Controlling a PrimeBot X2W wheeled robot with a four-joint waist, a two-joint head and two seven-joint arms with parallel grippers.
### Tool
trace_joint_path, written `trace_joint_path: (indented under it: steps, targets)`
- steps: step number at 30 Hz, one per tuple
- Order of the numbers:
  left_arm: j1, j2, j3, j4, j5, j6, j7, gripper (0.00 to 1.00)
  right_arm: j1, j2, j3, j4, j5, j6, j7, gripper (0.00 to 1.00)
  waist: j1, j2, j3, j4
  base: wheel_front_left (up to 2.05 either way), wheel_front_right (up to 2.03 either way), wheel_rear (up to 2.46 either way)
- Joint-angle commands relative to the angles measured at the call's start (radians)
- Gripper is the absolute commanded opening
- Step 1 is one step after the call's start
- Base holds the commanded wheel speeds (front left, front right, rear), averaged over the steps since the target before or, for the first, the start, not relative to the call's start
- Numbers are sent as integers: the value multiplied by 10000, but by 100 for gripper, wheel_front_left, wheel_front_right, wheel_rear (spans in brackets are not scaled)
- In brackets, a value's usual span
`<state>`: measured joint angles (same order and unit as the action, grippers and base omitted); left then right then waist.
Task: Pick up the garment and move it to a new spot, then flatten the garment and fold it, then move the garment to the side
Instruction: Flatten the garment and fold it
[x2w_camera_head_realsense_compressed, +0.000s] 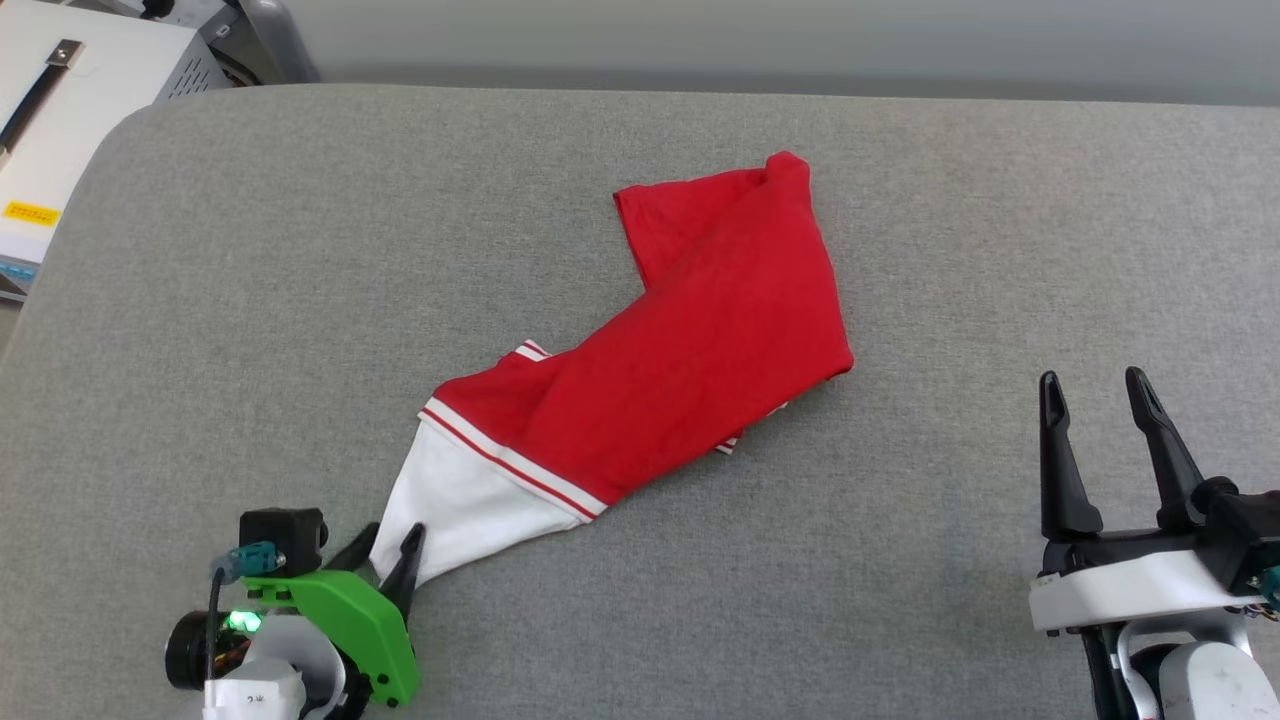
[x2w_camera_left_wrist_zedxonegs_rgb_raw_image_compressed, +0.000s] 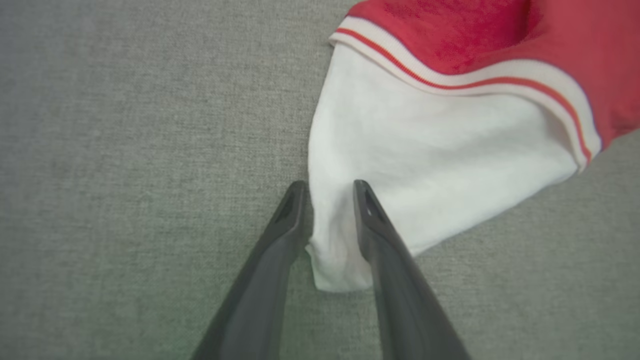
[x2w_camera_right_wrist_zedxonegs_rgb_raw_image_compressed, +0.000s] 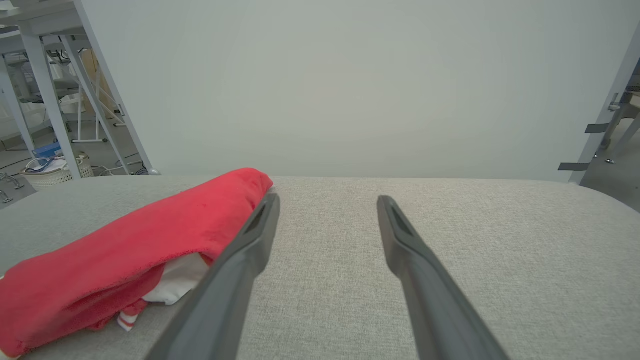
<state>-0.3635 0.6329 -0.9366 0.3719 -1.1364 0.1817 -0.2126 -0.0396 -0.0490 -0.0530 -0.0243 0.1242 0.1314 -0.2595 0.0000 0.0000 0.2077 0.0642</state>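
The garment (x2w_camera_head_realsense_compressed: 700, 330) is a red T-shirt lying crumpled in a diagonal band across the middle of the grey table (x2w_camera_head_realsense_compressed: 250, 250). Its white sleeve (x2w_camera_head_realsense_compressed: 465, 505) with striped trim points toward the near left. My left gripper (x2w_camera_head_realsense_compressed: 392, 540) sits at that sleeve's tip. In the left wrist view the left gripper (x2w_camera_left_wrist_zedxonegs_rgb_raw_image_compressed: 330, 186) has its fingers apart, with the sleeve (x2w_camera_left_wrist_zedxonegs_rgb_raw_image_compressed: 425, 165) lying slack on the cloth between them. My right gripper (x2w_camera_head_realsense_compressed: 1092, 378) stands open at the near right, empty and well clear of the shirt. In the right wrist view the garment (x2w_camera_right_wrist_zedxonegs_rgb_raw_image_compressed: 125, 260) lies left of the right gripper (x2w_camera_right_wrist_zedxonegs_rgb_raw_image_compressed: 328, 198).
A white cabinet (x2w_camera_head_realsense_compressed: 80, 90) stands beyond the table's far left corner. A plain wall runs behind the far edge. Metal table legs (x2w_camera_right_wrist_zedxonegs_rgb_raw_image_compressed: 50, 100) and a basket (x2w_camera_right_wrist_zedxonegs_rgb_raw_image_compressed: 50, 172) show past the left end.
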Motion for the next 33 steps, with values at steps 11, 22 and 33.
trace_joint_path:
  steps: [11, 22, 33]
  targets:
    - [345, -816, 3268, -2300, 4371, 1680, -488, 100, -1130, -276, -567, -685, -236, -7, -23, 100, 0, 0, -421, 388, 0, 0, 0]
    - [1714, -2241, 5156, -4114, 7837, 1757, -491, 100, -4304, -2354, 570, 126, 467, -7, -23, 100, 0, 0, 191, 1096, 0, 0, 0]
    - [1838, -4044, 5943, -3987, 9233, 1102, -491, 100, -8632, -4862, 5094, 2839, 3496, -7, 4010, 100, 0, 0, 1489, 2025, 0, 0, 0]
